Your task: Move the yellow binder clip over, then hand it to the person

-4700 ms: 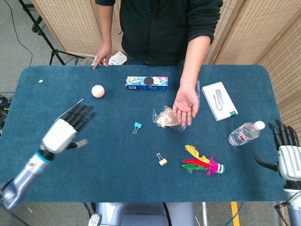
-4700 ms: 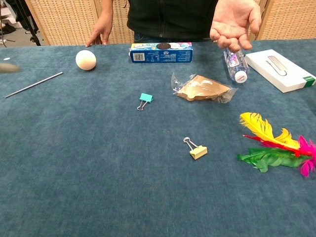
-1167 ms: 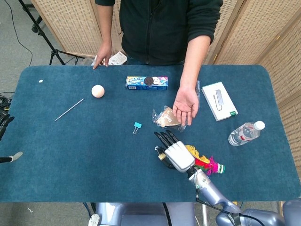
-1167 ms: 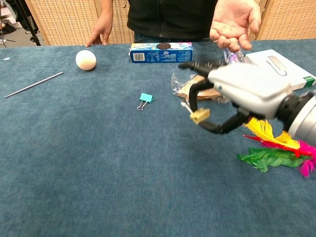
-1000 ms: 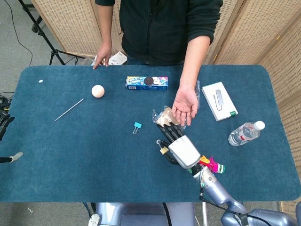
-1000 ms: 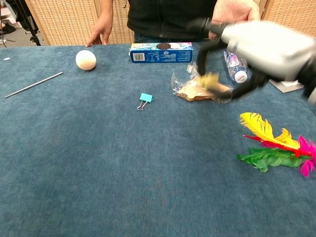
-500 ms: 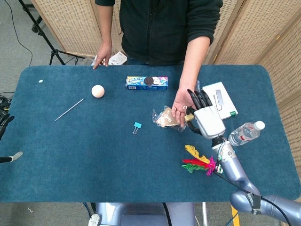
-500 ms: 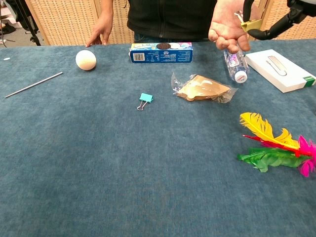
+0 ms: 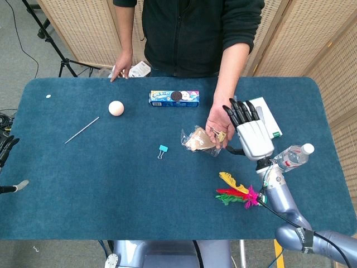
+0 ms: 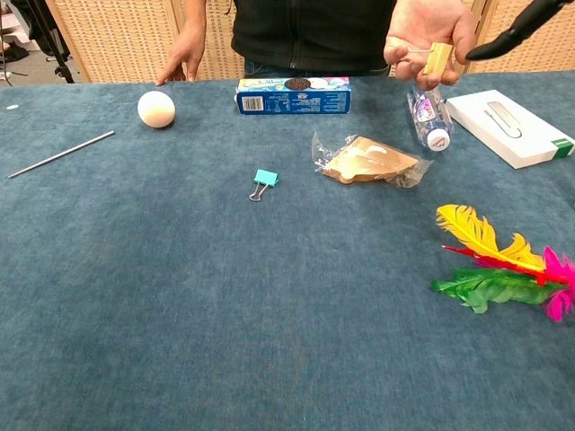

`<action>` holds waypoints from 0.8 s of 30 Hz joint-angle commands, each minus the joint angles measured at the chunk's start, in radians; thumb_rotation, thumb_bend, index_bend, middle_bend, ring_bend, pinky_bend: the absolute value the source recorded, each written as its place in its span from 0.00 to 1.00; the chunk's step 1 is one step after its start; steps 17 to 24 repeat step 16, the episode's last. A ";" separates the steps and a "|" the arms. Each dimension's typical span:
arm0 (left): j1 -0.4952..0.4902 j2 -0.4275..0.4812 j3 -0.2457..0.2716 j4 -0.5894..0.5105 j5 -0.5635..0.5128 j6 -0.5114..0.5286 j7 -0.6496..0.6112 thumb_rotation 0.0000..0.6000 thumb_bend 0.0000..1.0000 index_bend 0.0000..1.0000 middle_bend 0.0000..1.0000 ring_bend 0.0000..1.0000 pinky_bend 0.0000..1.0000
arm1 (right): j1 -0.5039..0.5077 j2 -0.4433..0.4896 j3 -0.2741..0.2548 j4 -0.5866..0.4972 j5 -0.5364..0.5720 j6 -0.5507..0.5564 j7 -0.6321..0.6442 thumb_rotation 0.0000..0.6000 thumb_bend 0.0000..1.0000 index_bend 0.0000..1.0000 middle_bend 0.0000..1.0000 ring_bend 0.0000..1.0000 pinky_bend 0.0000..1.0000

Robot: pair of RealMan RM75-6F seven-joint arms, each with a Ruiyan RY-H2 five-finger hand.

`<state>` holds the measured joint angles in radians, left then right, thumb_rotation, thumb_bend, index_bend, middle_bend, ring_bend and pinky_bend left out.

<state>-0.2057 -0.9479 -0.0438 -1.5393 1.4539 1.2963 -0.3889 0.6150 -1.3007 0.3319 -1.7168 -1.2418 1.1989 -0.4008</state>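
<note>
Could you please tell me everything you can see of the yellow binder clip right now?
The yellow binder clip is a small pale-yellow clip with thin wire handles. It is off the table, in the person's outstretched hand, lying on the fingers in the chest view. The robot's right hand is beside it, fingers apart, apparently not touching it.

left hand (image 9: 6, 146) mostly cut off at head view's left edge
</note>
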 commanded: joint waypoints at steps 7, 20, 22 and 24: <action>0.006 -0.025 -0.007 0.020 -0.017 0.009 0.030 1.00 0.17 0.00 0.00 0.00 0.00 | -0.176 0.083 -0.122 -0.001 -0.182 0.210 0.133 1.00 0.00 0.00 0.00 0.00 0.00; 0.026 -0.122 -0.027 0.115 -0.033 0.063 0.015 1.00 0.17 0.00 0.00 0.00 0.00 | -0.366 0.006 -0.245 0.195 -0.284 0.430 0.342 1.00 0.00 0.00 0.00 0.00 0.00; 0.026 -0.122 -0.027 0.115 -0.033 0.063 0.015 1.00 0.17 0.00 0.00 0.00 0.00 | -0.366 0.006 -0.245 0.195 -0.284 0.430 0.342 1.00 0.00 0.00 0.00 0.00 0.00; 0.026 -0.122 -0.027 0.115 -0.033 0.063 0.015 1.00 0.17 0.00 0.00 0.00 0.00 | -0.366 0.006 -0.245 0.195 -0.284 0.430 0.342 1.00 0.00 0.00 0.00 0.00 0.00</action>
